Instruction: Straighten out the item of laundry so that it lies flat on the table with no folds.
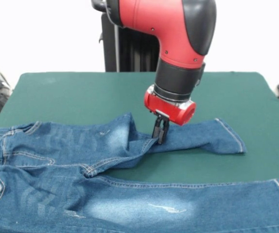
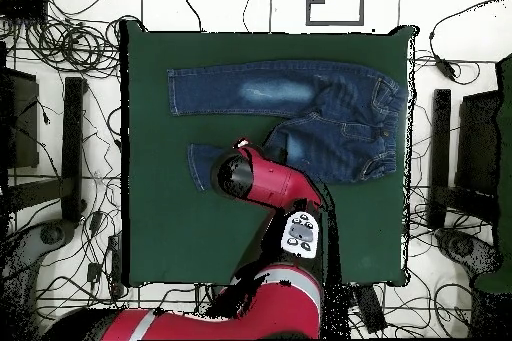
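A: Nearest the front camera?
B: Jeans (image 1: 130, 194), blue denim, faded pale patch on the near leg, which lies straight; orange-tan stitching, brass button at the waistband. They lie on the table (image 1: 71, 92), dark green felt.
A: Farther back?
B: Far leg rumpled, creased at the knee. Gripper (image 1: 160, 133) there, fingers pinched together on a fold of that leg.

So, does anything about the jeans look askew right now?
Yes. One leg of the jeans is bunched and folded where the gripper meets it, so it angles away from the other leg, which lies straight on the table.
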Controlling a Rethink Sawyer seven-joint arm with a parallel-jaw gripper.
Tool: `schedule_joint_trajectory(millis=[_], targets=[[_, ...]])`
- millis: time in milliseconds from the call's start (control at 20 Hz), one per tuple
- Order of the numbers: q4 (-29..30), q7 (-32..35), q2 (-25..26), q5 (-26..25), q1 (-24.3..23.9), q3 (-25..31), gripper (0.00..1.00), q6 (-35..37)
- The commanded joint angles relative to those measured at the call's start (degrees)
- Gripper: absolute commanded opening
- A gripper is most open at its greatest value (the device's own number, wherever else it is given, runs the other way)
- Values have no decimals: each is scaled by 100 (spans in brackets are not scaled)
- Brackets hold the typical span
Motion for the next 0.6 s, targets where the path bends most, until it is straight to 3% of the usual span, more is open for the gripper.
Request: schedule_joint_trajectory(millis=[50, 600], targets=[[255, 1127, 292, 260, 267, 380, 0, -3], [23, 1487, 359, 813, 338, 350, 0, -17]])
